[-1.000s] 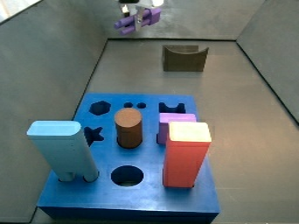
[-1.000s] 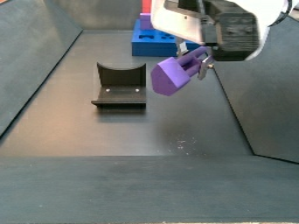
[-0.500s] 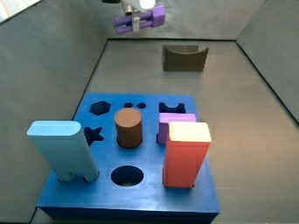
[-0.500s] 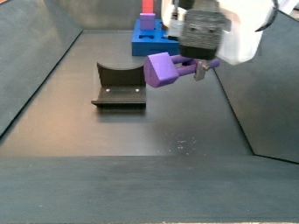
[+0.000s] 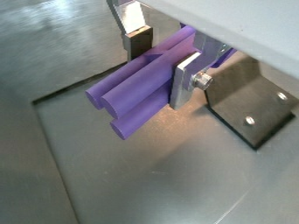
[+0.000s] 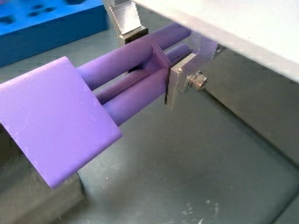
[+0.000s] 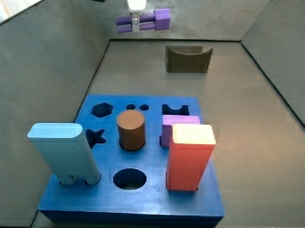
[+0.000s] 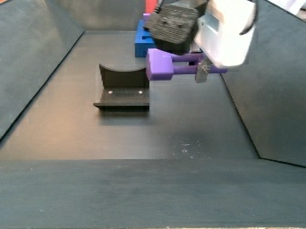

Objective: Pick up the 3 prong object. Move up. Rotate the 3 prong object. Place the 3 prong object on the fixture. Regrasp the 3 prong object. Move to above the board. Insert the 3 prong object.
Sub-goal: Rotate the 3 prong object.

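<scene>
Jaws clenched on the 3 prong object (image 5: 140, 87), held horizontal by the gripper (image 8: 191, 64) in mid-air, above the floor's far end near the fixture (image 8: 121, 87). Peg axis should be aligned w/ the fixture's U-notch and lowered slowly before release. No brands, labels or writing can be read in any view.
</scene>
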### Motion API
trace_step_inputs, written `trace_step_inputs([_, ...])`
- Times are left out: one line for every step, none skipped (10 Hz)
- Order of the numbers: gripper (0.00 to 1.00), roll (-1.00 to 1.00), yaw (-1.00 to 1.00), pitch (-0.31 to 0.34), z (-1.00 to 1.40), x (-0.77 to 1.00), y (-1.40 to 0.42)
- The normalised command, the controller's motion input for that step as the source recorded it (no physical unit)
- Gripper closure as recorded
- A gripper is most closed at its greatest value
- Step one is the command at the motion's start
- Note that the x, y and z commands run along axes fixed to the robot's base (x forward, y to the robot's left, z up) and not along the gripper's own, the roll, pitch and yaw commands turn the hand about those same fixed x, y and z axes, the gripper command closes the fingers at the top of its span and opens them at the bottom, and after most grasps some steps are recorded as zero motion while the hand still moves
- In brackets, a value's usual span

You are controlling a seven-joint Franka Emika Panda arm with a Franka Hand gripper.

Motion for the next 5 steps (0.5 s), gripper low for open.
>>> trace_step_inputs([1.0,0.0,-1.0,-0.005,-0.02,0.03,0.02])
trace_step_inputs([1.0,0.0,-1.0,-0.005,-0.02,0.03,0.02])
trace_step_inputs([1.0,0.0,-1.0,-0.006,-0.02,0.03,0.02])
trace_step_inputs([1.0,0.0,-1.0,-0.006,-0.02,0.03,0.02])
trace_step_inputs([1.0,0.0,-1.0,-0.006,-0.02,0.03,0.02])
